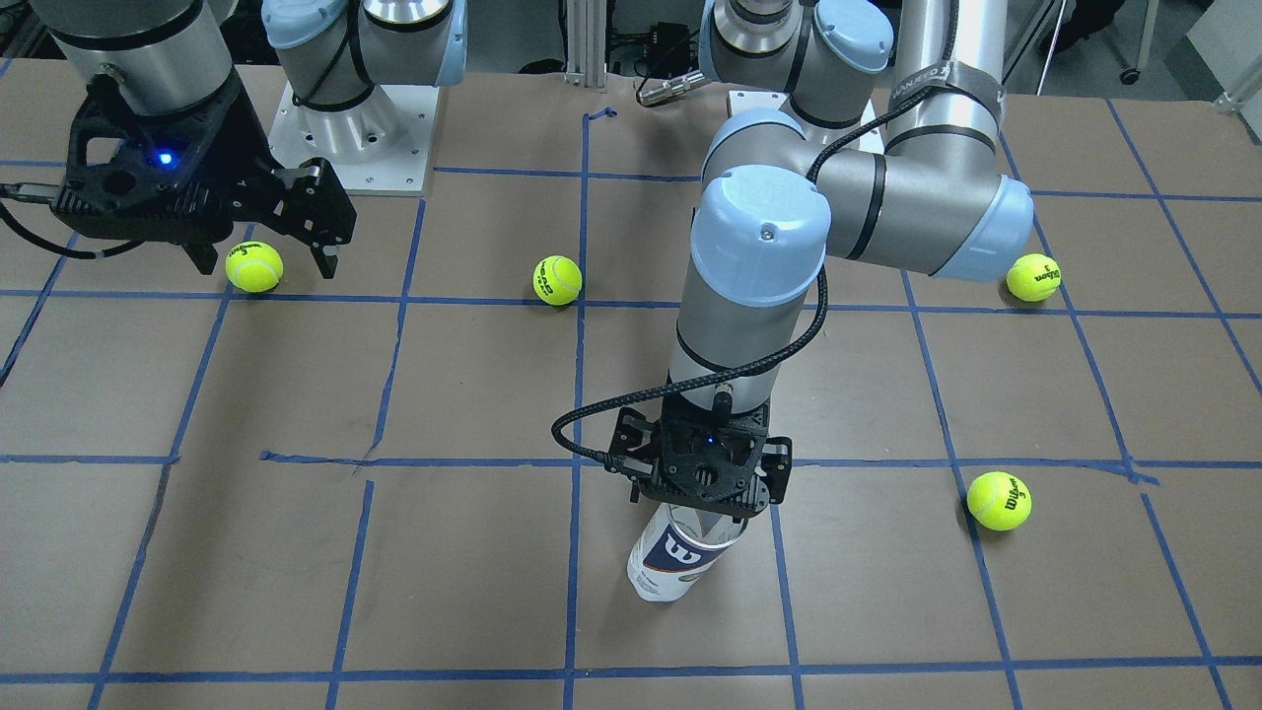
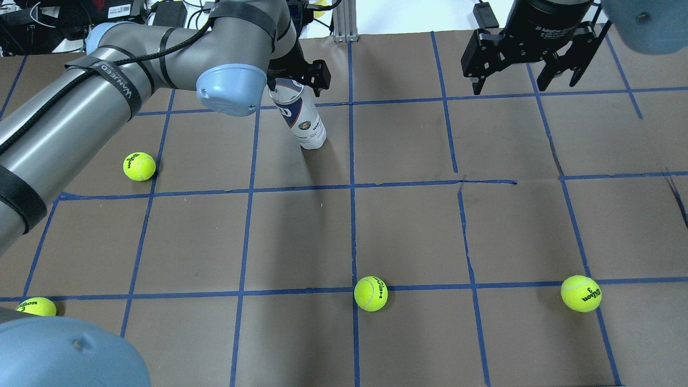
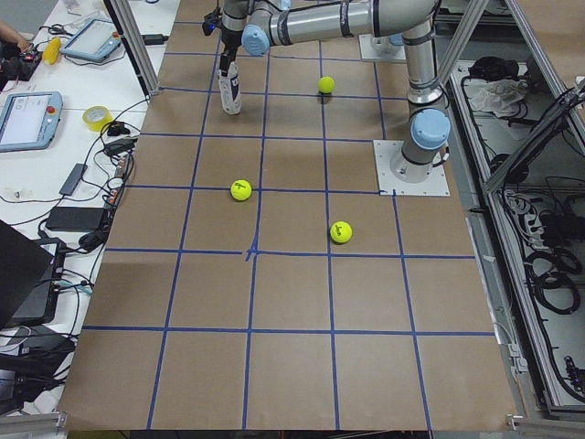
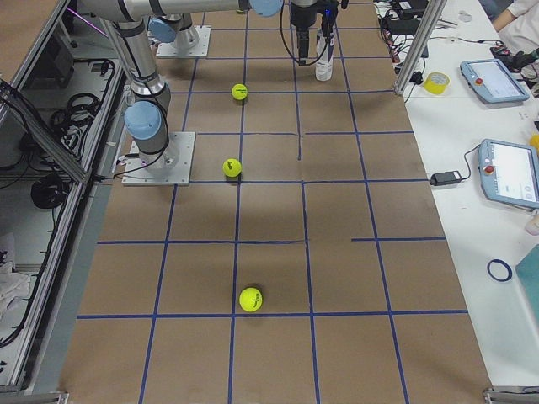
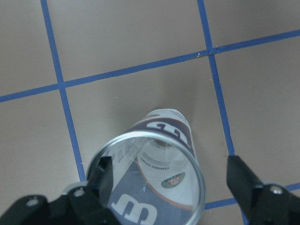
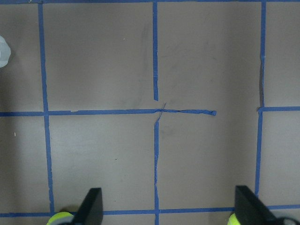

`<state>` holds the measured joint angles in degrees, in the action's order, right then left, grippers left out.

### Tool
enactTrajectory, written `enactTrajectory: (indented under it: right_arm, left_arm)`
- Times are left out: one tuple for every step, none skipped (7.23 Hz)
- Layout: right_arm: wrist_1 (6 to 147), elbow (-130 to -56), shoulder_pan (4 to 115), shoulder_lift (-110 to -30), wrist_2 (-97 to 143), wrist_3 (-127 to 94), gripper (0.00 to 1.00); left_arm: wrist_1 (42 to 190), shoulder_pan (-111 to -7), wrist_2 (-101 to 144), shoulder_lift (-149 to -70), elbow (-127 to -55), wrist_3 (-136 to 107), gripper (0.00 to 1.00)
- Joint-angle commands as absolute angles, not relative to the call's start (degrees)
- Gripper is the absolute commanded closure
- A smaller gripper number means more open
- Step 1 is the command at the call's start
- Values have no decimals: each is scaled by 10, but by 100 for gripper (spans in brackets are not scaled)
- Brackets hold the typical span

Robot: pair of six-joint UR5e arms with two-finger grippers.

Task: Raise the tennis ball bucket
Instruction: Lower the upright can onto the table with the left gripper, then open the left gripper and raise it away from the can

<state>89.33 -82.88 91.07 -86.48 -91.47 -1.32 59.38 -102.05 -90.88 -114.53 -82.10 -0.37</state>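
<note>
The tennis ball bucket (image 1: 673, 559) is a clear tube with a white-and-navy Wilson label. It stands on the brown table, open end up, leaning a little. It also shows in the overhead view (image 2: 302, 119) and the left wrist view (image 5: 157, 187). My left gripper (image 1: 702, 513) hangs straight over its top, open. In the left wrist view (image 5: 168, 168) one finger (image 5: 101, 171) is at the rim and the other finger (image 5: 243, 180) stands clear of it. My right gripper (image 2: 524, 86) is open and empty, high over the far side of the table.
Several yellow-green tennis balls lie loose: one (image 1: 254, 266) below the right gripper, one (image 1: 557, 280) mid-table, one (image 1: 1033, 277) beside the left arm's elbow, and one (image 1: 999, 500) right of the bucket in this view. Blue tape (image 1: 577, 394) grids the brown table.
</note>
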Motion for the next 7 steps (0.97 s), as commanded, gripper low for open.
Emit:
enactTrajectory:
  right_arm:
    - [893, -829, 911, -865, -914, -13, 0]
    - [892, -829, 911, -865, -914, -14, 0]
    - [893, -829, 911, -865, -915, -13, 0]
    - [893, -829, 911, -865, -915, -13, 0]
    - [892, -829, 911, -865, -914, -13, 0]
    - [892, -829, 911, -865, -914, -13, 0]
    - [892, -829, 911, -865, -915, -13, 0]
  left_arm:
    - [679, -1016, -907, -1126, -770, -4, 0]
    - [786, -1012, -907, -1112, -711, -5, 0]
    - [851, -995, -910, -1096, -674, -5, 0]
    - [882, -972, -911, -1080, -677, -4, 0]
    - [904, -947, -913, -1061, -685, -3, 0]
    - [912, -926, -914, -1040, -693, -3, 0]
    - [942, -925, -912, -1015, -713, -3, 0]
